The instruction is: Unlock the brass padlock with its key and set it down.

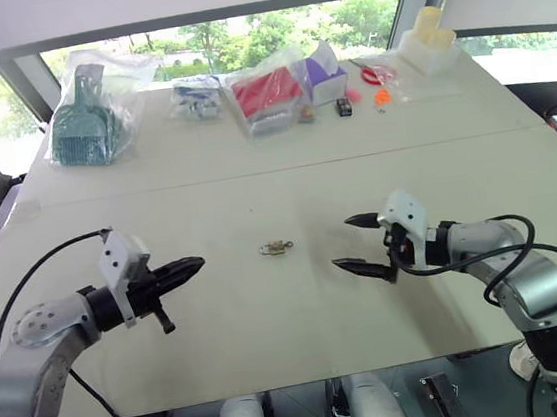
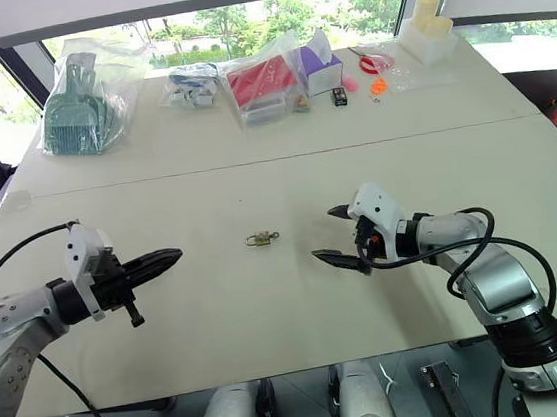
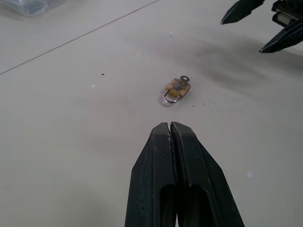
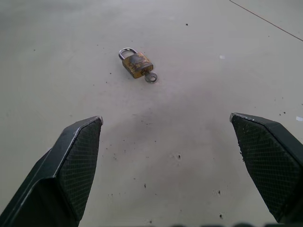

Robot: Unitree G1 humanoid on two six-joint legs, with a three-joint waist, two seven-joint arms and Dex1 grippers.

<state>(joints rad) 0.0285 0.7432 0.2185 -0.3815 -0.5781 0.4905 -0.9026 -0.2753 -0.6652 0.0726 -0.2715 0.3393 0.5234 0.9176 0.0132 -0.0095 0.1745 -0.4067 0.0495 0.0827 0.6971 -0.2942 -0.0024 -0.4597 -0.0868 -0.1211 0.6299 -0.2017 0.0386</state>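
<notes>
The small brass padlock (image 1: 274, 248) lies flat on the white table (image 1: 275, 350), midway between my two grippers. Its silvery shackle looks closed in the right wrist view, padlock (image 4: 136, 64). The key (image 4: 150, 77) sticks out of the end of the body opposite the shackle, key (image 3: 184, 79). My left gripper (image 1: 196, 265) is shut, empty, pointing at the padlock from the left with a gap between them. To the right of the padlock my right gripper (image 1: 348, 244) is wide open and holds nothing, also pointing at it.
Along the table's far side lie a bagged green dustpan (image 1: 82, 120), a bag of small parts (image 1: 195, 97), a bagged red box (image 1: 268, 97), a purple-and-white box (image 1: 324, 74), a small black item (image 1: 344, 106), orange bits (image 1: 381, 97) and a white container (image 1: 429, 42).
</notes>
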